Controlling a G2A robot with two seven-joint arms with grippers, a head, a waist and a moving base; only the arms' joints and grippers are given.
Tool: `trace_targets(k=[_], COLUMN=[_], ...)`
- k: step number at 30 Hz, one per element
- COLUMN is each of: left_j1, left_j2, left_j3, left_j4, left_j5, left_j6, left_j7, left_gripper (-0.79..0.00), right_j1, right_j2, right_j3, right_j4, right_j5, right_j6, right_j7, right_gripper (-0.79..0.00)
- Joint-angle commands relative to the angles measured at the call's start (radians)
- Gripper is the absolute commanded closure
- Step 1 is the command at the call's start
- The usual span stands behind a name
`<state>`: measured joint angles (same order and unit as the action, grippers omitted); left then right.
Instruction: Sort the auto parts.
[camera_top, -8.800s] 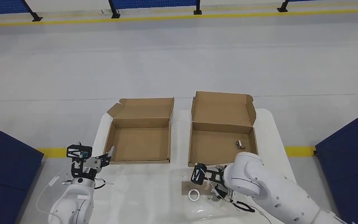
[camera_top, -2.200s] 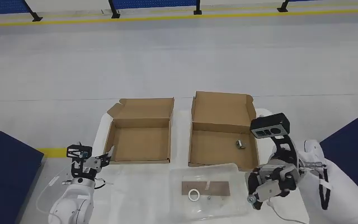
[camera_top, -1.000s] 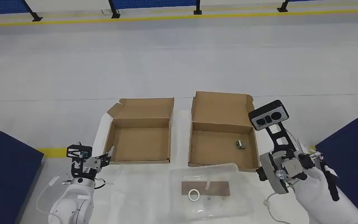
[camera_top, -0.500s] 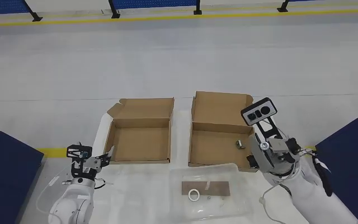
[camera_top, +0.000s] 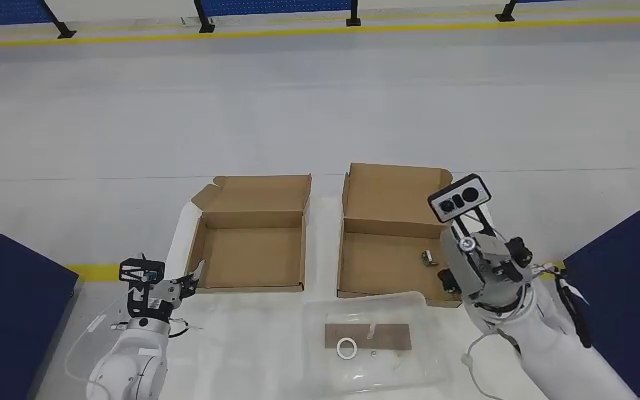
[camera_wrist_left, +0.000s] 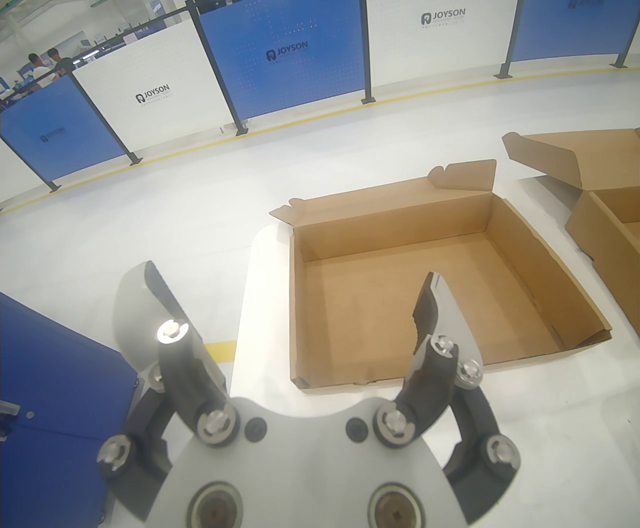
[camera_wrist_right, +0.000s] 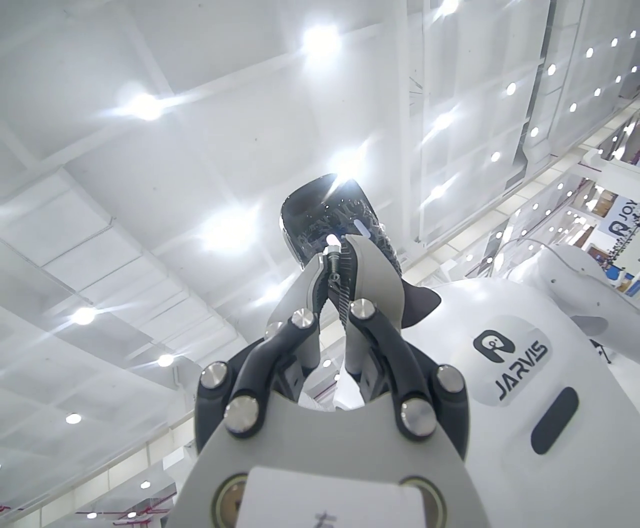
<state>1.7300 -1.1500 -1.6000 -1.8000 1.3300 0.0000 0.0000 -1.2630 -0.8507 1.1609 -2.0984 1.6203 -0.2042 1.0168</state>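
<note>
My right gripper (camera_wrist_right: 334, 250) points up at the ceiling and is shut on a small metal screw (camera_wrist_right: 331, 248) pinched at its fingertips. In the top view the right arm (camera_top: 490, 285) hangs over the near right corner of the right cardboard box (camera_top: 385, 265), where one small metal part (camera_top: 430, 256) lies. A clear plastic tray (camera_top: 420, 300) at the table's front holds a white ring (camera_top: 346, 348) and a tiny part (camera_top: 373, 351) on a brown card. My left gripper (camera_wrist_left: 291, 275) stands open and holds nothing, at the front left (camera_top: 190, 275) beside the left cardboard box (camera_wrist_left: 430, 295).
Both boxes have their lids folded back, and the left box (camera_top: 250, 258) has nothing inside. Blue panels stand off the table's left and right edges. White tabletop (camera_top: 250, 320) lies bare between the tray and the left arm.
The right arm left the tray, swung out to the right, turned its gripper upward and moved back toward the right box's near corner. The left arm has not moved.
</note>
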Motion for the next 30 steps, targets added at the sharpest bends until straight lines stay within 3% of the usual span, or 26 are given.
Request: trace_targets(k=[1,10,25,30], left_j1=[0.000,0.000,0.000,0.000], left_j2=[0.000,0.000,0.000,0.000], left_j3=[0.000,0.000,0.000,0.000], left_j4=[0.000,0.000,0.000,0.000], left_j5=[0.000,0.000,0.000,0.000], left_j6=[0.000,0.000,0.000,0.000], left_j7=[0.000,0.000,0.000,0.000], left_gripper=[-0.785,-0.785,-0.785,-0.785], right_j1=[-0.006,-0.027,-0.047,-0.044], right_j2=[-0.004,-0.023,-0.064,-0.071], right_j3=[0.007,0.041,0.059,0.081], right_j4=[0.000,-0.004,-0.026,-0.021], right_j5=[0.004,-0.034,0.090,0.016], right_j6=[0.003,0.021,0.091,0.103], right_j7=[-0.007,-0.018,0.015,0.002], right_gripper=[0.000,0.000,0.000,0.000])
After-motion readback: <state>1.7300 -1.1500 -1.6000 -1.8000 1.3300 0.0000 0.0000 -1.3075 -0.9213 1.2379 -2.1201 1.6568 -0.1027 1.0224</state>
